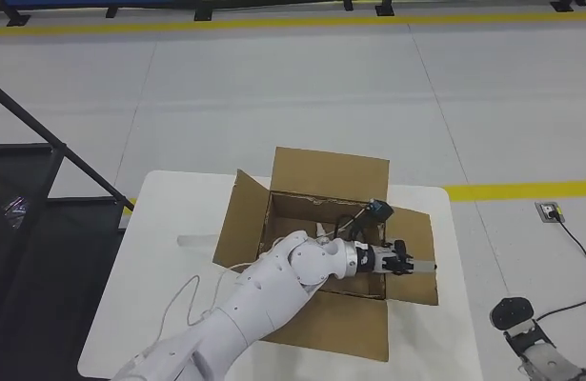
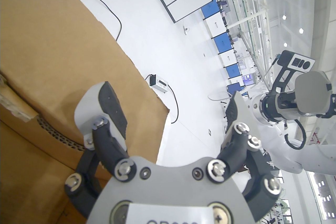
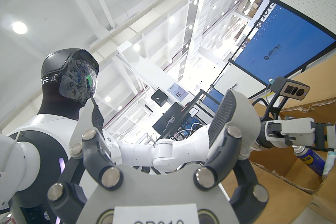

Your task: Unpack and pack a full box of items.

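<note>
— The left hand (image 2: 170, 93)?
— Spread wide, empty; a flap of the box (image 1: 326, 171) is just beside it.
— And from the right wrist?
— There the right hand (image 3: 161, 99) is wide too; a spray can (image 3: 311, 158) stands in the box, beside the left hand.

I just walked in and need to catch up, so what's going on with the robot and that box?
The robot's left arm extends over an open cardboard box on the white table. Its left gripper is open and empty above the flap on the robot's right. A blue spray can sits inside the box close to that gripper. The right gripper is also open and empty, held off to the side of the box. Nothing is gripped at this moment.
</note>
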Available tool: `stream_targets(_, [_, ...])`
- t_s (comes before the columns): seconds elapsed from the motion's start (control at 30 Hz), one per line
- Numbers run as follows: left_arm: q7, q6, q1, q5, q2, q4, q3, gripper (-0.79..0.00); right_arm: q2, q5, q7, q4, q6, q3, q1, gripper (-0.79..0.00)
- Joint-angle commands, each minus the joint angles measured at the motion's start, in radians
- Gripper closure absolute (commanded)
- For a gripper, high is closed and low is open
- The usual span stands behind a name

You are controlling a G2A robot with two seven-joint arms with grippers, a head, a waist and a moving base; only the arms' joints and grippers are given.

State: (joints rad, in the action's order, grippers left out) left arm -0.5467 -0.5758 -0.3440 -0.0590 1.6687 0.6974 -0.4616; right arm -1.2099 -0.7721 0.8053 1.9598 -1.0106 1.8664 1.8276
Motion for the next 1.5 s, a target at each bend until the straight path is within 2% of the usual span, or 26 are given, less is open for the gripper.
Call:
stream_targets(0.0, [-0.005, -0.016, 0.005, -0.005, 0.007, -0.013, -0.007, -0.785, -0.002, 0.023, -0.03, 0.007, 0.006, 0.003, -0.012, -0.785])
stream_targets(0.13, [-0.008, -0.059, 0.017, 0.0, 0.009, -0.019, -0.032, -0.785, -0.005, 0.134, -0.053, 0.041, 0.005, 0.016, -0.028, -0.785])
stream_targets(0.27, [-0.004, -0.106, 0.025, 0.016, -0.011, 0.01, -0.081, -0.785, -0.005, 0.294, -0.071, 0.119, 0.07, 0.03, -0.051, -0.785])
stream_targets(0.37, [0.0, -0.139, 0.017, 0.033, -0.047, 0.054, -0.146, -0.785, -0.005, 0.434, -0.091, 0.187, 0.152, 0.029, -0.079, -0.785])
stream_targets(0.5, [-0.011, -0.162, -0.036, 0.058, -0.12, 0.167, -0.281, -0.785, -0.003, 0.591, -0.1, 0.269, 0.265, -0.005, -0.133, -0.785])
stream_targets(0.6, [-0.033, -0.147, -0.133, 0.104, -0.189, 0.338, -0.424, -0.785, 0.001, 0.7, -0.085, 0.312, 0.372, -0.043, -0.185, -0.785])
stream_targets(0.73, [-0.092, -0.059, -0.345, 0.167, -0.274, 0.668, -0.654, -0.785, 0.009, 0.848, -0.037, 0.338, 0.536, -0.114, -0.284, -0.785])
stream_targets(0.83, [-0.145, 0.009, -0.501, 0.179, -0.314, 0.881, -0.805, -0.785, 0.014, 0.981, 0.001, 0.338, 0.67, -0.188, -0.373, -0.785])
stream_targets(0.93, [-0.173, 0.043, -0.618, 0.171, -0.34, 1.01, -0.924, -0.785, 0.018, 1.144, 0.047, 0.318, 0.786, -0.277, -0.471, -0.785])
stream_targets(1.07, [-0.18, 0.045, -0.739, 0.145, -0.361, 1.101, -1.046, -0.785, 0.02, 1.444, 0.118, 0.271, 0.894, -0.441, -0.612, -0.785])
stream_targets(1.1, [-0.178, 0.044, -0.764, 0.136, -0.365, 1.113, -1.071, -0.785, 0.021, 1.554, 0.153, 0.256, 0.892, -0.5, -0.646, -0.785])
stream_targets(1.23, [-0.165, 0.029, -0.843, 0.103, -0.378, 1.123, -1.151, -0.785, 0.003, 1.791, 0.231, 0.169, 0.981, -0.729, -0.788, -0.785])
stream_targets(1.33, [-0.163, 0.025, -0.853, 0.093, -0.379, 1.12, -1.159, -0.785, -0.018, 1.829, 0.24, 0.114, 1.059, -0.834, -0.87, -0.785])
stream_targets(1.47, [-0.163, 0.025, -0.853, 0.093, -0.379, 1.12, -1.159, -0.785, -0.018, 1.829, 0.24, 0.114, 1.059, -0.834, -0.87, -0.785])
